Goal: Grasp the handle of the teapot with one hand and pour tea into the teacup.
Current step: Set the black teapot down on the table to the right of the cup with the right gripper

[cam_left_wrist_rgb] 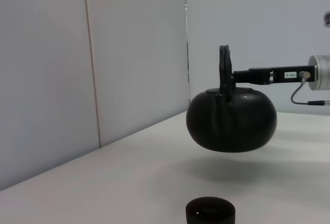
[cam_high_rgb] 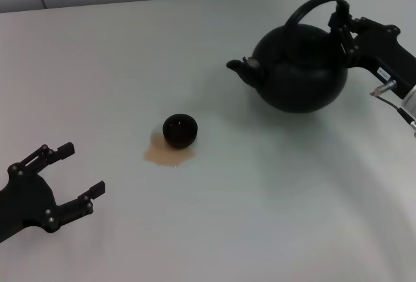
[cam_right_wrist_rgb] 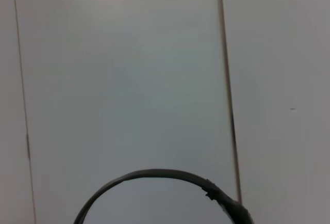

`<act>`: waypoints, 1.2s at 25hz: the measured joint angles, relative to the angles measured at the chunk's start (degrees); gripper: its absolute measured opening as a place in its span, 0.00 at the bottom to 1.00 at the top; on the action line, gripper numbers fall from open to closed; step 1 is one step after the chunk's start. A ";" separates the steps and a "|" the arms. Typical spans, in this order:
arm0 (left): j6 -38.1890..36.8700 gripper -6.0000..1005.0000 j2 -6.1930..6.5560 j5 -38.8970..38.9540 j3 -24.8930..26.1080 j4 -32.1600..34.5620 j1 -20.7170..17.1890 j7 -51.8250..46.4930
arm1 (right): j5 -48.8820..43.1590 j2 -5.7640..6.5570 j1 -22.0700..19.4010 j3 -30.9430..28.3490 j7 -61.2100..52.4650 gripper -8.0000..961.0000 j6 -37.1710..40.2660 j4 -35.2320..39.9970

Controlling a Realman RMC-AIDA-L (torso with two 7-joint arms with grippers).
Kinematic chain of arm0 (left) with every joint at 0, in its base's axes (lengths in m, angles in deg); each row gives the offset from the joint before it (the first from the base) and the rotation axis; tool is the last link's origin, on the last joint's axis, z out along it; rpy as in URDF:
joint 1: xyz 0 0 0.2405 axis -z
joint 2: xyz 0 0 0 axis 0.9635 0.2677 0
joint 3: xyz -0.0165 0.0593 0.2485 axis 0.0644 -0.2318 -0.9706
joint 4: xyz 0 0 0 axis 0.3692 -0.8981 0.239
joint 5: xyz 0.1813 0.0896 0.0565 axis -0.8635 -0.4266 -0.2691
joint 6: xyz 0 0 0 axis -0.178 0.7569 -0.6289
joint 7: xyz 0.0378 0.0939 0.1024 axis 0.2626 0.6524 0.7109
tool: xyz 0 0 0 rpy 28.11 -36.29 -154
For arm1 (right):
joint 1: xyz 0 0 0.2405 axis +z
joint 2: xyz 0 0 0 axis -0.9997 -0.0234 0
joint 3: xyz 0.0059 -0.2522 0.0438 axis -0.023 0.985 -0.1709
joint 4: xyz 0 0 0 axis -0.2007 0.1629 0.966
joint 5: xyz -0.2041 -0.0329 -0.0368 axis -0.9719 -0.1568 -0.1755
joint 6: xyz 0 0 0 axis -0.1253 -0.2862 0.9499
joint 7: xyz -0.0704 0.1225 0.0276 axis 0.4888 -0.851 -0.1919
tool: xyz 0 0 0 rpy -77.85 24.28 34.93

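The right hand [cam_high_rgb: 342, 25] is clenched on the handle [cam_high_rgb: 312, 6], holding the teapot [cam_high_rgb: 300, 67] above the counter [cam_high_rgb: 260, 217] to pour; the released left hand [cam_high_rgb: 68, 178] idles to the left of the teacup [cam_high_rgb: 179, 130].

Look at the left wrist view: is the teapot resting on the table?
No, the teapot hangs clear of the table, with its shadow visible beneath it.

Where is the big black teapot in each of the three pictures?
Head view: the teapot is at upper right, lifted off the table, its handle in the right tool.
Left wrist view: it hangs right of centre, above the table, with the teacup at the bottom edge.
Right wrist view: only the handle's arch shows, along the bottom edge; the body is out of the picture.
Shared landmark: the arched handle.
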 joint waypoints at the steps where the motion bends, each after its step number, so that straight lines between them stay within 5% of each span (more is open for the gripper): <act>1: 0.00 0.86 0.00 0.00 0.00 0.00 0.00 0.00 | 0.00 0.00 0.00 0.00 0.00 0.23 0.00 0.00; 30: 0.00 0.86 -0.72 0.01 0.04 0.00 0.17 0.00 | -0.65 0.43 -0.56 -0.04 4.61 0.27 -0.24 -3.80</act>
